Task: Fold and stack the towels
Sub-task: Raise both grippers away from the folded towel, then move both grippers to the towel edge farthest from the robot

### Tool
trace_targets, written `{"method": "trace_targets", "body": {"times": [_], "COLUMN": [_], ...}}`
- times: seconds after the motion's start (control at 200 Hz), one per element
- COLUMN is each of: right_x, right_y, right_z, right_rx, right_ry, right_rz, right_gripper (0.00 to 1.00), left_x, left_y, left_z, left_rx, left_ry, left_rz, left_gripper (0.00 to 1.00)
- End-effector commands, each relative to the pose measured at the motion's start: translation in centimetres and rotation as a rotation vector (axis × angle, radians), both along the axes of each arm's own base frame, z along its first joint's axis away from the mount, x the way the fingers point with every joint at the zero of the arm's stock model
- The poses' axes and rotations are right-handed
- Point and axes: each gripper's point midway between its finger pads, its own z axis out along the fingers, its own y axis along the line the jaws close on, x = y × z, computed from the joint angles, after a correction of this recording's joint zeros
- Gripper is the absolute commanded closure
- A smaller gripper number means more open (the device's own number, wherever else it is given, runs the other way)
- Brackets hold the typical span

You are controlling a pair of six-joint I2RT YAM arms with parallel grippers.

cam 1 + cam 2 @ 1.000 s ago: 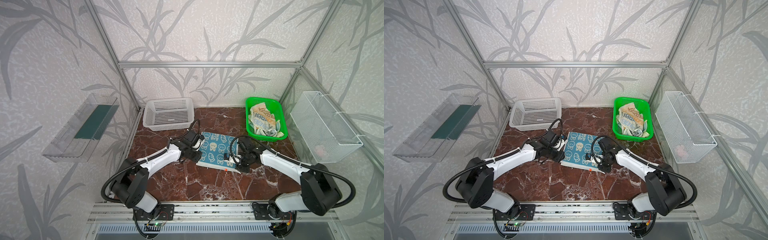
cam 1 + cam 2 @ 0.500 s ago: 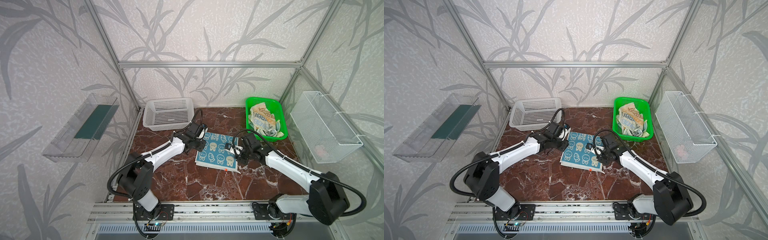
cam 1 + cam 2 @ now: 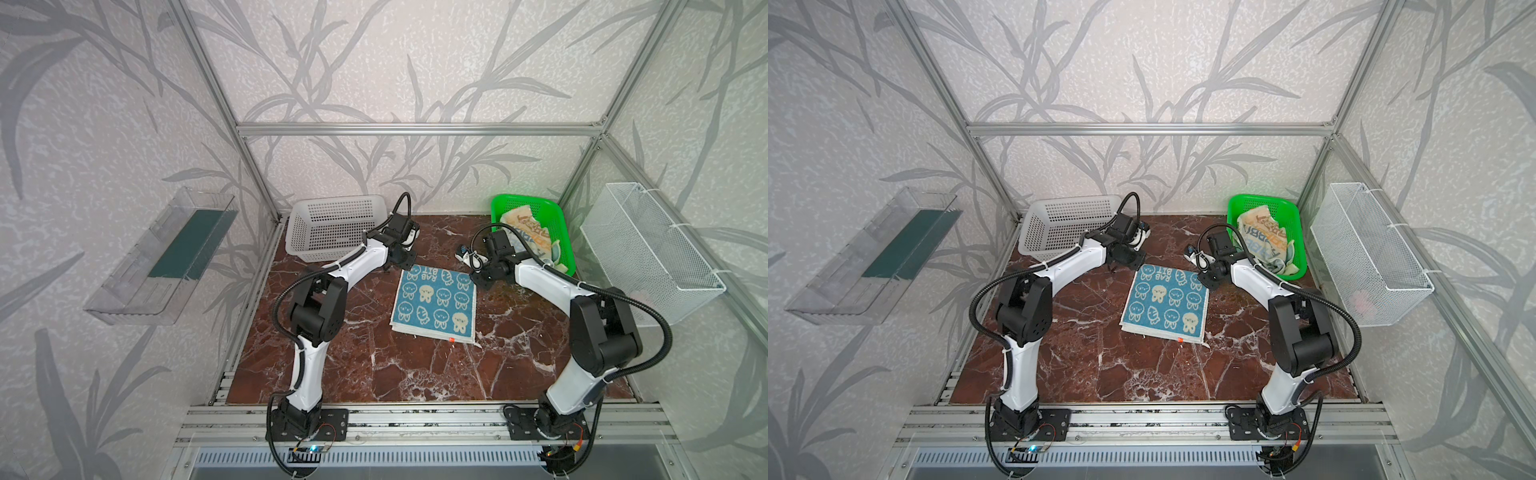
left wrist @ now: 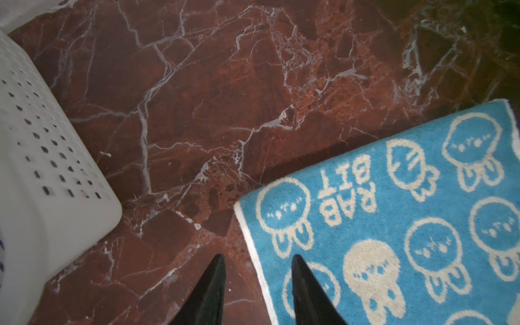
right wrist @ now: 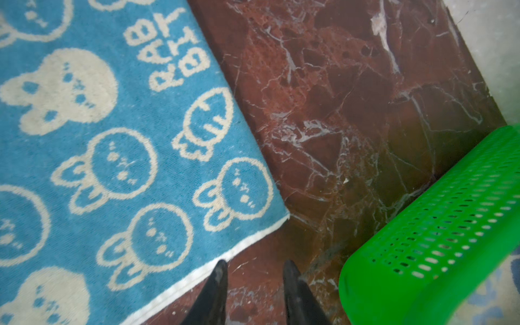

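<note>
Since the blue towel (image 3: 434,301) lies flat in the middle of the surface (image 3: 374,365), between the two arms, we read that spot as chosen so both can reach it alike; its near edge shows stacked layers in both top views, so we judge it already folded at least once. We see the left end effector (image 4: 257,257) at the towel's far left corner with its fingers spread and nothing between them but cloth edge and marble: one fingertip is over the blue patterned cloth, its partner over bare stone. The right end effector (image 5: 255,262) is also spread and carries nothing, both tips over marble just beside the far right corner. That symmetry suggests to us a paired hold on the far edge for another fold, though neither has closed on cloth. As for containers, the green basket (image 3: 496,210) at the back right holds the crumpled striped towel (image 3: 525,226) with its lettering uppermost, and a paler cloth (image 3: 555,254) peeks out at the near end; we take these as waiting their turn. The white basket (image 3: 338,200) at the back left shows nothing inside in the top views. On the right wall a wire basket (image 3: 648,249) holds something small and pinkish that we cannot identify
</note>
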Motion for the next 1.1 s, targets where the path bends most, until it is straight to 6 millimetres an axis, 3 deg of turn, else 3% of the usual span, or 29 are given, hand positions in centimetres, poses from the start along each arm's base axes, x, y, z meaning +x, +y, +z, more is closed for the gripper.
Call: {"method": "trace_targets", "body": {"times": [0.0, 0.395, 1.095], "right_x": [0.5, 3.6, 3.7], "right_y": [-0.6, -1.8, -2.3], "right_z": [-1.2, -3.2, -6.8], "right_rx": [0.005, -0.018, -0.113], "right_ry": [0.067, 0.103, 0.241], "right_rz": [-0.028, -0.089, -0.05], "right_gripper": [0.65, 0.65, 0.66], "left_x": [-0.9, 1.3, 1.3], "left_y": [0.1, -0.7, -0.1], "left_z": [-1.9, -4.8, -7.7], "left_rx": [0.053, 0.108, 0.181], "left_ry": [0.105, 0.171, 0.226], "left_rz": [-0.059, -0.09, -0.111], "left_gripper": [0.6, 0.61, 0.63]}}
